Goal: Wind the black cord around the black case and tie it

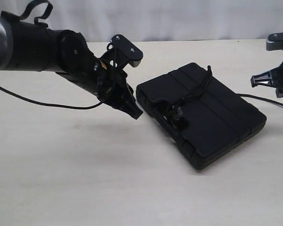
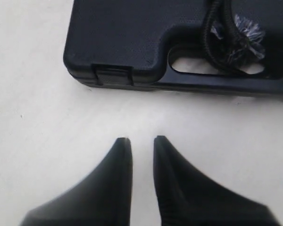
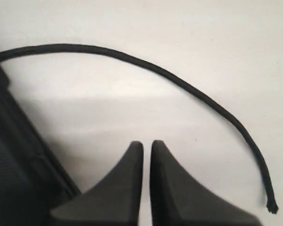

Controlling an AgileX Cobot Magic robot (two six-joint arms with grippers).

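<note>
The black case [image 1: 212,117] lies flat on the table right of centre, lid up. The black cord [image 1: 198,89] crosses its lid and bunches in a knot [image 1: 177,115] by the handle slot [image 2: 198,66]. A loose tail [image 1: 269,100] trails off to the right, ending free on the table [image 3: 272,208]. My left gripper [image 1: 136,113] hovers just off the case's left corner, its jaws a narrow gap apart [image 2: 142,139] with nothing between them. My right gripper [image 1: 253,81] hangs right of the case, shut and empty [image 3: 147,142], above the cord tail [image 3: 179,82].
A thin glossy arm cable [image 1: 37,101] loops over the table under the left arm. The pale table [image 1: 108,179] stretches in front of the case. A light backdrop stands behind the table's far edge.
</note>
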